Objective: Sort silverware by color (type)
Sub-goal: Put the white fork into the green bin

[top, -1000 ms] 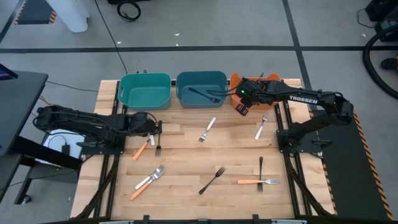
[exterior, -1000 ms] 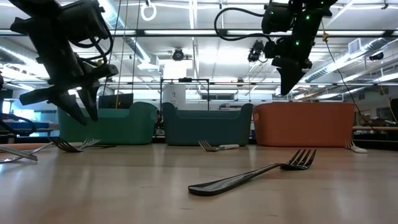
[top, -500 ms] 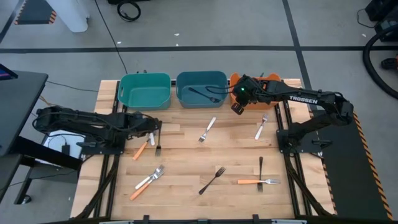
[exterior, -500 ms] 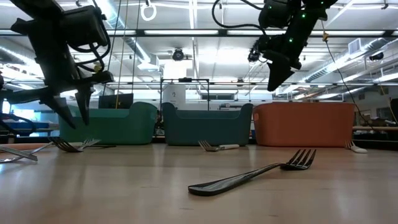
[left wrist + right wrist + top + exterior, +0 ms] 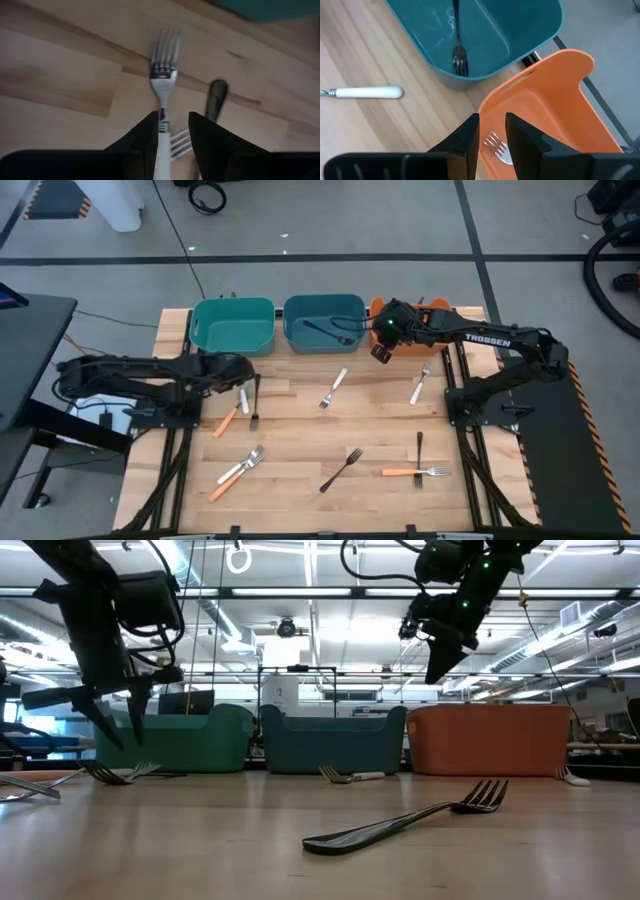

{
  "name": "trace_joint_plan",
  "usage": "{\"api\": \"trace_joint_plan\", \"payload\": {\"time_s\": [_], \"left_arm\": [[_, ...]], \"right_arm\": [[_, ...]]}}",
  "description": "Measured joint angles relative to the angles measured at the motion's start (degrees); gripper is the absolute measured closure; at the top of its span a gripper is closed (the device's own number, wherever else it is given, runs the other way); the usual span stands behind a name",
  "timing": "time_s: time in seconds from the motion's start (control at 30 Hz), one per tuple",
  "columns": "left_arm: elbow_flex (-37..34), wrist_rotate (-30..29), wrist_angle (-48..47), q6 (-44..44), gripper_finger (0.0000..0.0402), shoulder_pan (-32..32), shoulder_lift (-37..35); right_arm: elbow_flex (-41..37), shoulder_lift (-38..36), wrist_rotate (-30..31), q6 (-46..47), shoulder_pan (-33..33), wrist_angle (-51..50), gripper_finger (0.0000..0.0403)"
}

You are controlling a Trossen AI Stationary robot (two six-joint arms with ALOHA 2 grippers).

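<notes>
My left gripper (image 5: 250, 387) (image 5: 173, 131) hangs open just above a cluster of forks near the table's left side. Its fingers stand on either side of a white fork's (image 5: 163, 65) handle, beside a black fork (image 5: 217, 95). My right gripper (image 5: 381, 348) (image 5: 492, 134) hovers open over the near left corner of the orange bin (image 5: 555, 95). A silver-headed fork (image 5: 497, 147) lies in that bin. A black fork (image 5: 457, 55) lies in the blue bin (image 5: 323, 308). More forks are scattered flat on the table.
The teal bin (image 5: 232, 308), the blue bin and the orange bin (image 5: 440, 308) stand in a row at the far edge. Loose pieces lie on the table: white forks (image 5: 335, 387) (image 5: 421, 385), black forks (image 5: 342, 468) (image 5: 419, 450), orange-handled forks (image 5: 415, 472), and a pair (image 5: 238, 470).
My right gripper has moved a little toward the table's left, from the orange bin toward the blue bin, and risen slightly. My left gripper has moved slightly leftward and tipped more upright over the fork cluster. No silverware has moved.
</notes>
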Motion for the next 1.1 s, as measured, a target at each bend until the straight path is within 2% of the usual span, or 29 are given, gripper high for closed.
{"api": "trace_joint_plan", "payload": {"time_s": [0.17, 0.37, 0.6, 0.77, 0.87, 1.03, 1.1], "left_arm": [[0.00, 2.67, 1.20, 2.84, 0.0285, 1.67, 4.57], [0.00, 3.71, 7.06, 3.78, 0.0285, 1.97, 9.14], [0.31, 4.37, 7.01, 3.75, 0.0285, 1.94, 14.53], [0.37, 4.37, 6.77, 3.75, 0.0286, 1.94, 15.88], [0.31, 4.43, 6.11, 3.74, 0.0305, 1.94, 15.94], [0.26, 4.49, 5.35, 3.54, 0.0372, 1.93, 15.99], [0.24, 4.45, 5.37, 2.94, 0.0387, 1.94, 15.99]], "right_arm": [[0.00, 0.00, 0.01, -0.04, 0.00, 0.79, 0.0300], [0.00, 0.00, 0.00, -0.03, 0.00, 0.83, 0.0300], [0.00, 0.00, 0.31, -1.44, 0.00, 0.82, 0.0300], [0.00, 0.00, 0.31, -1.42, -0.07, 0.82, 0.0300], [0.00, 0.00, 0.31, -1.44, -0.06, 0.82, 0.0300], [0.00, 0.00, 0.33, -1.50, -0.06, 0.82, 0.0300], [0.00, 0.00, 0.38, -1.51, -0.07, 0.82, 0.0300]]}}
